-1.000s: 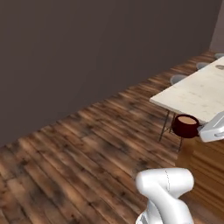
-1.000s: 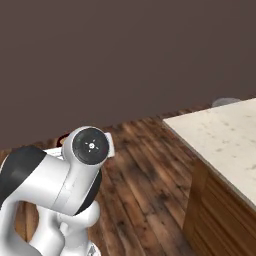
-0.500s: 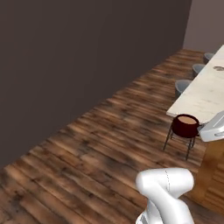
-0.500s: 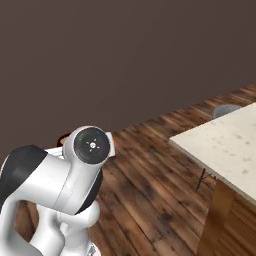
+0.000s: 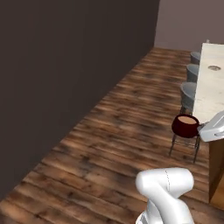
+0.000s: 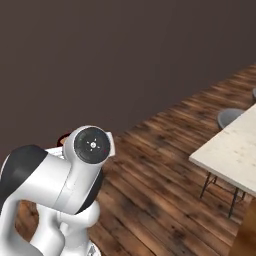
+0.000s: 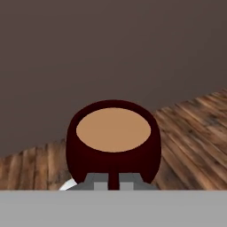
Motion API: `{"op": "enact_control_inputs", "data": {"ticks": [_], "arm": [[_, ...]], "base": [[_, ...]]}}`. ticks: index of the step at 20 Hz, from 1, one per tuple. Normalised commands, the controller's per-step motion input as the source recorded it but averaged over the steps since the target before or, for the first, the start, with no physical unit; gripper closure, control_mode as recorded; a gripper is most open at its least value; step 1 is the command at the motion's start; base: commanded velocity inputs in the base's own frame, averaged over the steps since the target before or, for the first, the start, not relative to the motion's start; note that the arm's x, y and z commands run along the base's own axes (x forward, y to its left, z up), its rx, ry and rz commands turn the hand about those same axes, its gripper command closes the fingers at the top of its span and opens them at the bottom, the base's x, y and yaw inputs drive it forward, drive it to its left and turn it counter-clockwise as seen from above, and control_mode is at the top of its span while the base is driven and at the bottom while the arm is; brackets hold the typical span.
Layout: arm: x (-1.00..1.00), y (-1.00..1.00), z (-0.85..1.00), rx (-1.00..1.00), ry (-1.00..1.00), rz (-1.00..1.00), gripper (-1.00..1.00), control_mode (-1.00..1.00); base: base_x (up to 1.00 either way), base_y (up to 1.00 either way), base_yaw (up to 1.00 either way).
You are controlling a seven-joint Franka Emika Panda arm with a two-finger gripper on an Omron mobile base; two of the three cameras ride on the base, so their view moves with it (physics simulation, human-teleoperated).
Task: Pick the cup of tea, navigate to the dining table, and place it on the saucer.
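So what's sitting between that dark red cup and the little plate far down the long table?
In the left base view, bare cream tabletop lies between the cup of tea and the saucer, with grey chairs alongside its edge.

Dining table (image 5: 209, 87) cut by right edge; small far thing (image 5: 214, 68) unidentifiable.

Cup of tea (image 7: 113, 142) upright, tan liquid visible; wood floor (image 7: 190, 128), dark wall (image 7: 111, 48) behind.

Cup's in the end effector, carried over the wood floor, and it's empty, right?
Not empty. The hand view shows the cup of tea full of light tan liquid. The rest holds: the end effector carries it over the wood floor.
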Motion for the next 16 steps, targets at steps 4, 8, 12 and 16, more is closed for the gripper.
{"op": "enact_control_inputs", "data": {"ticks": [4, 8, 12, 16], "arm": [[0.0, 0.0, 0.0, 0.0, 0.0, 0.0, 1.0, 1.0], [0.0, 0.0, 0.0, 0.0, 0.0, 0.0, 1.0, 1.0], [0.0, 0.0, 0.0, 0.0, 0.0, 0.0, 1.0, 1.0], [0.0, 0.0, 0.0, 0.0, 0.0, 0.0, 1.0, 1.0]], "base": [[1.0, 1.0, -0.45], [1.0, 0.97, -0.5], [1.0, 0.94, -0.52], [1.0, 0.94, -0.55]]}}
